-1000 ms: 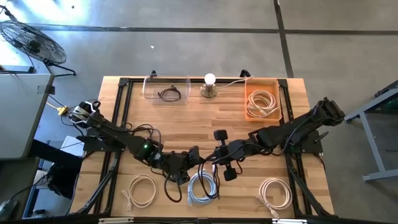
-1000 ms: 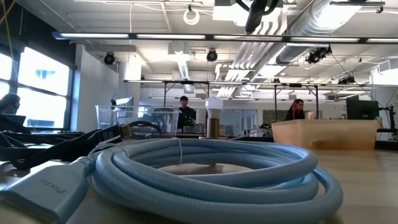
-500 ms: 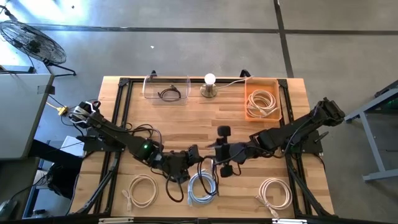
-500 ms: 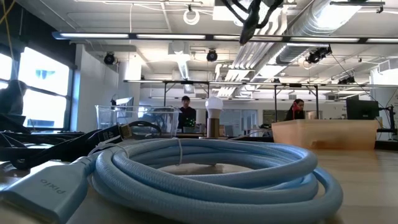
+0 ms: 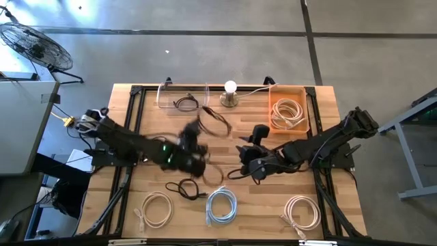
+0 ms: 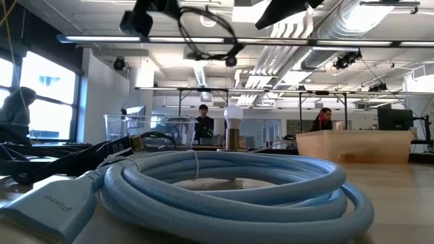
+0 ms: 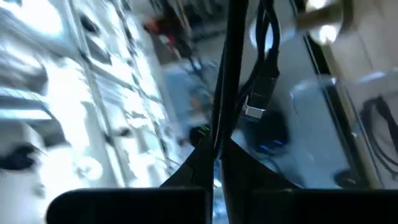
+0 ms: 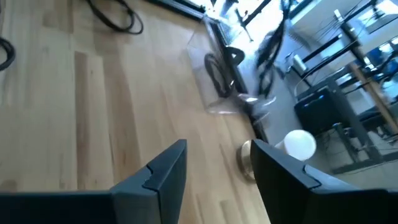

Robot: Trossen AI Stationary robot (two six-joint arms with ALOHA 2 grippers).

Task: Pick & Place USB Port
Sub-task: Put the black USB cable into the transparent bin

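Observation:
My left gripper (image 5: pixel 194 140) is shut on a black USB cable (image 5: pixel 215 123), whose loop (image 6: pixel 207 37) hangs in the air over the table's middle, short of the clear container (image 5: pixel 183 99). One metal plug (image 7: pixel 255 109) dangles beyond the fingers. My right gripper (image 5: pixel 250 147) stands open a little to the right of it, nothing between its fingers (image 8: pixel 217 149). A stretch of black cable (image 5: pixel 184 189) lies on the wood nearer the front; I cannot tell whether it belongs to the held cable. My left gripper pinches the black cable between its two shut fingers at a stretch of the cord (image 7: pixel 219 140), away from the plug. The fingers lie about level, coming from the table's left. The loop and the plug hang clear of the table beyond the fingertips.
The clear container holds another black cable. A lamp with a white bulb (image 5: pixel 231 89) stands beside it, and an orange bin (image 5: pixel 288 113) with a white cable at the far right. White coils (image 5: pixel 156 208) (image 5: pixel 300 212) and a light-blue coil (image 5: pixel 220 205) lie along the near edge.
My right gripper has opened, let go of the black cable and turned toward the far edge. My left gripper has swung with the cable toward the far edge and the clear container, turning as it went; the loop is now carried high and clear.

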